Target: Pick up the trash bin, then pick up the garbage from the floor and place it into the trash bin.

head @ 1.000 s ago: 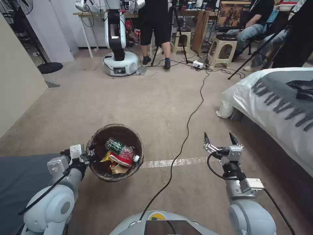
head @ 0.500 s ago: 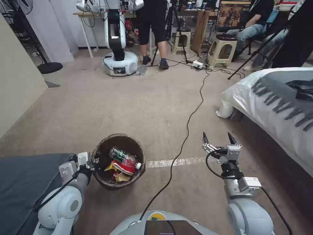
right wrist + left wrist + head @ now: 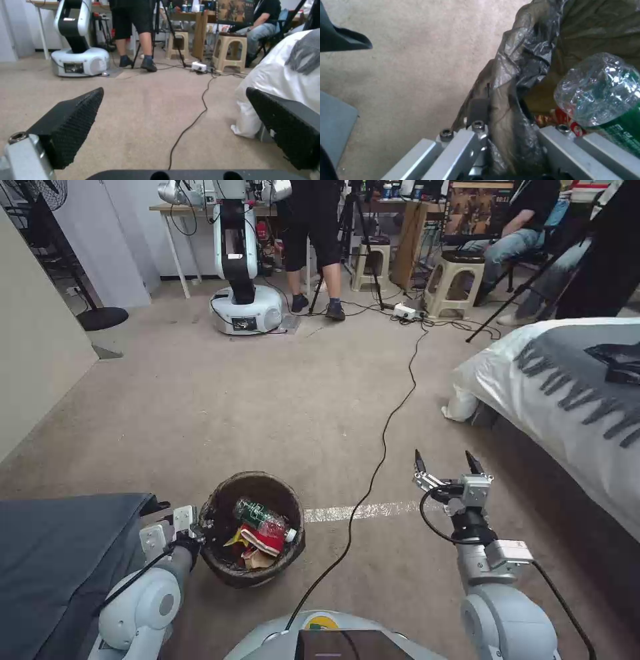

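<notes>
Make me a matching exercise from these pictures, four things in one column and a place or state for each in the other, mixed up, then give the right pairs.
Things:
1. trash bin
2. clear plastic bottle
3. right gripper
4. black cable

Places or states:
A. open, holding nothing, above the carpet
B. lying across the carpet toward the far stools
C. gripped at its bag-lined rim by the left gripper
D. lying on top of the litter inside the bin

Pairs: 1-C, 2-D, 3-A, 4-B
</notes>
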`<state>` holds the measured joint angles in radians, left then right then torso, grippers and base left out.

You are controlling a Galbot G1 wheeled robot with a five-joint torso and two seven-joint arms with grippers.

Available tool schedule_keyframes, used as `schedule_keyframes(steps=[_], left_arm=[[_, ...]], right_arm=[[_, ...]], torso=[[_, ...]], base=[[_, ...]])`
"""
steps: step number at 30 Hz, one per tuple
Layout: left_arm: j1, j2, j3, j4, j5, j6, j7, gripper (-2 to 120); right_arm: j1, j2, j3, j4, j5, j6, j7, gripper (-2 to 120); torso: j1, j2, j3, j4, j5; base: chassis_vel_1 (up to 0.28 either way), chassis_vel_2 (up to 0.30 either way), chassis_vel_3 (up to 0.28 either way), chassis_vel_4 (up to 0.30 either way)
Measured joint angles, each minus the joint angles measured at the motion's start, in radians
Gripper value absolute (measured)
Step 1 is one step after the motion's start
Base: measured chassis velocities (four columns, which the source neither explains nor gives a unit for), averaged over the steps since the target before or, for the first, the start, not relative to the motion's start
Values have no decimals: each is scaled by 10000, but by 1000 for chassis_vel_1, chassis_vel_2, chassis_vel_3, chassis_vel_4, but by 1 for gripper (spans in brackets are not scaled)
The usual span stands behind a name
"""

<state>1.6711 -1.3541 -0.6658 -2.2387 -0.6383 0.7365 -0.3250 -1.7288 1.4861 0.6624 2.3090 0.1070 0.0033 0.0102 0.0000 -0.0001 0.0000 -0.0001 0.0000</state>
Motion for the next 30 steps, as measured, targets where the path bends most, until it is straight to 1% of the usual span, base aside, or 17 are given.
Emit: schedule_keyframes(steps=[12,25,26,27,30], left_arm=[[-160,-28,363,473,231,-47,36,3],[-210,-35,491,673,419,-57,183,3],[-219,-34,512,675,480,-56,187,5],[-219,-34,512,675,480,-56,187,5],[-247,-33,551,661,644,-38,253,18]], right_arm=[[-13,15,68,-44,5,57,-45,100],[10,12,84,0,23,58,-75,100],[21,11,70,1,24,51,-75,100],[21,11,70,1,24,51,-75,100],[36,15,19,2,23,31,-73,100]], torso=[[0,1,-1,4,8],[-1,2,-2,2,3],[-1,2,-2,1,2],[-1,2,-2,1,2],[0,1,0,-2,-8]], base=[[0,0,0,0],[0,0,0,0],[0,0,0,0],[0,0,0,0],[0,0,0,0]])
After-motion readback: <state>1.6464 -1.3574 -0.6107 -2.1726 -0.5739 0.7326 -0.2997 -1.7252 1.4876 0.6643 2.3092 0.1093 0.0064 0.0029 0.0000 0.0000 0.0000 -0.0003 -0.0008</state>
